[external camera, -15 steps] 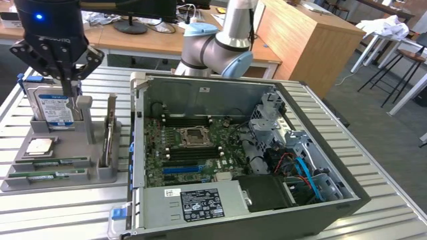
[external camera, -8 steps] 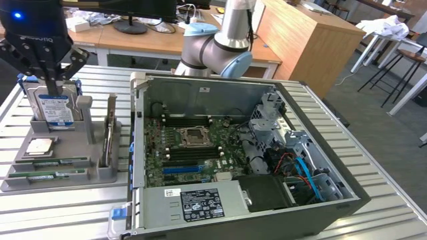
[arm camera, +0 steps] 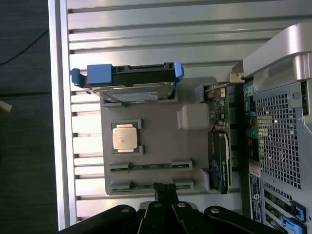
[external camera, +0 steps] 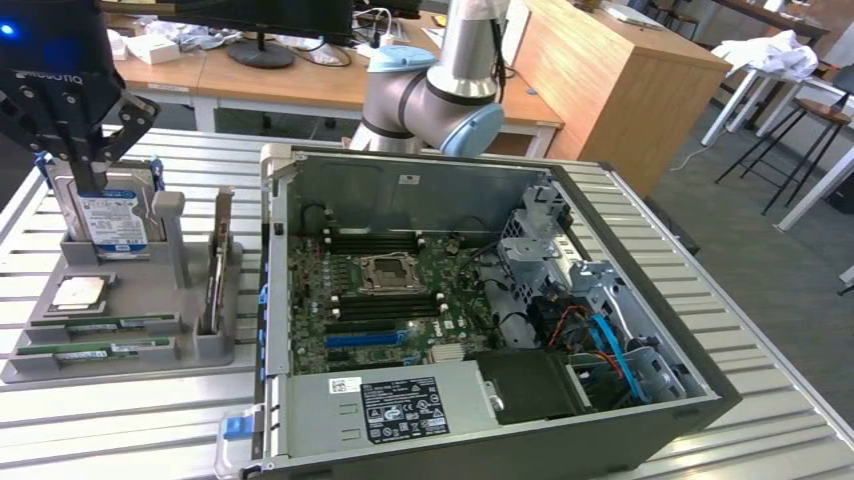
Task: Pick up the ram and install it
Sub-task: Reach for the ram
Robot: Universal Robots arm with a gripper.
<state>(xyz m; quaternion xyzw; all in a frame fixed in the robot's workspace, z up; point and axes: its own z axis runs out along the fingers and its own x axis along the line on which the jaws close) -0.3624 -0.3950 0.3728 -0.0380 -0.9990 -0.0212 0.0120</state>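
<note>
1. The arm (external camera: 430, 95) shows its grey and blue joints behind the open computer case (external camera: 400, 188), at the far edge of the desk (external camera: 120, 430).
2. The gripper (external camera: 88, 178) hangs at the exterior view's left, pointing down over the grey tray (external camera: 200, 350) and raised clear of it.
3. Its two black fingers are clenched tip to tip, with nothing between them.
4. The ram (external camera: 94, 348) sits in the slot at the tray's near edge in the exterior view, untouched.
5. A second, matching stick (external camera: 120, 322) lies just beside it in the next slot.
6. In the wrist view the gripper (arm camera: 165, 187) lines up over the ram (arm camera: 142, 185).
7. The tray also carries a hard drive (external camera: 114, 215) standing upright, a processor chip (external camera: 80, 292) and an upright expansion card (external camera: 220, 260).
8. The case lies on its side just beside the tray, with its motherboard (external camera: 387, 290) exposed.
</note>
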